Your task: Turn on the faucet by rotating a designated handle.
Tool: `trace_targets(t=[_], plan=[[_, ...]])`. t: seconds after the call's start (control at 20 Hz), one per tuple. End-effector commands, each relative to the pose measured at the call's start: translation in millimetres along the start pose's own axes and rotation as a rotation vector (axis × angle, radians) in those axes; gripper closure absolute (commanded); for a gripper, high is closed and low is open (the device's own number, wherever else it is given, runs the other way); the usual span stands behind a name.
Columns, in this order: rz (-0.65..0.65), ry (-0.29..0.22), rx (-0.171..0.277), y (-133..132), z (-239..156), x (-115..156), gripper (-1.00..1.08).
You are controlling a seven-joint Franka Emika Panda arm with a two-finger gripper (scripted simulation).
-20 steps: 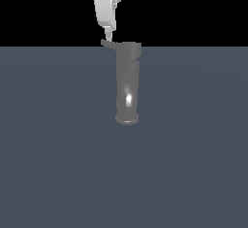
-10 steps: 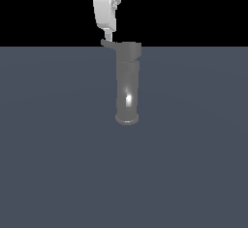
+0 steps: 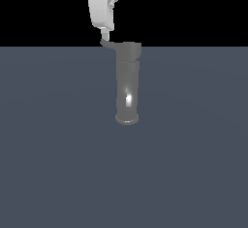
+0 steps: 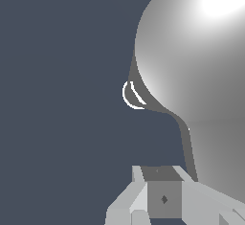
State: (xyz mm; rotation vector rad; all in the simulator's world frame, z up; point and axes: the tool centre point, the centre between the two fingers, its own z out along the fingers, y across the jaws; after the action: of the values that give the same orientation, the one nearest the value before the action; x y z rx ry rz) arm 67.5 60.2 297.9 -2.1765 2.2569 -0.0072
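Note:
The faucet is a tall upright grey cylinder with a flared base and a bright glint low on its body. Its handle is a short thin lever that juts from the top cap toward the exterior view's left. My white gripper hangs straight down over the handle's outer end, its tip at or just above the lever, with the fingers together and nothing held. In the wrist view the faucet's rounded top fills one side. The thin handle runs from it toward my gripper.
The faucet stands on a flat dark blue-grey floor. The floor runs to a black background behind it. No other objects show.
My gripper has shifted slightly toward the exterior view's left. The faucet and the handle look unchanged.

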Motion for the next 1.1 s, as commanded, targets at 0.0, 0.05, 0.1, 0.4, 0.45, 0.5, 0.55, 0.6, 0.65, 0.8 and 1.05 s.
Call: trace_targets(t=[0.0, 0.05, 0.1, 0.4, 0.45, 0.5, 0.55, 0.6, 0.65, 0.8, 1.05], plan=[[-0.002, 0.001, -0.008, 11, 0, -3, 1.08], [-0.002, 0.001, -0.008, 14, 0, -4, 1.08], [-0.002, 0.001, -0.008, 17, 0, -5, 1.08], [-0.001, 0.001, -0.008, 35, 0, -10, 1.08], [-0.001, 0.001, -0.008, 35, 0, -10, 1.08], [-0.004, -0.001, -0.001, 29, 0, -11, 1.08], [-0.004, -0.001, -0.001, 32, 0, -10, 1.08], [-0.004, -0.001, -0.001, 35, 0, -8, 1.08], [-0.004, -0.001, -0.002, 38, 0, -7, 1.08], [-0.004, 0.000, -0.002, 46, 0, -3, 1.08], [-0.003, 0.000, -0.004, 61, 0, 5, 1.08]])
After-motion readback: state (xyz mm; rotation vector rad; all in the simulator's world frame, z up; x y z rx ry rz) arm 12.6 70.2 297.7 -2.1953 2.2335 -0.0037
